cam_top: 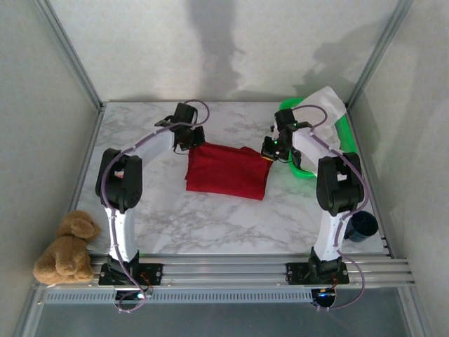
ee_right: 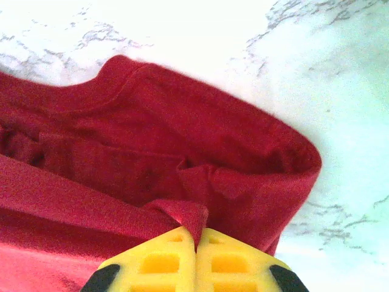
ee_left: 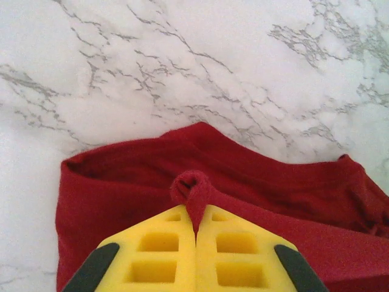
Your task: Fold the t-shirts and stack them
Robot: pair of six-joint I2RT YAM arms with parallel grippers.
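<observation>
Left end effector [ee_left: 196, 236], right end effector [ee_right: 196, 242]: each clamped on far corners of red t-shirt [cam_top: 228, 172]; small pinches could slip, collapsing fold.

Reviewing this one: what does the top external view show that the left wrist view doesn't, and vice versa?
Top external adds the wider scene: the right hand at the far right corner of the red t-shirt, the white t-shirt draped over the green basket, the teddy bear at near left. Left wrist adds grip detail: the left hand, yellow pads shut on a small pinched fold of red cloth. Both show the red t-shirt lying on the marble table.
</observation>
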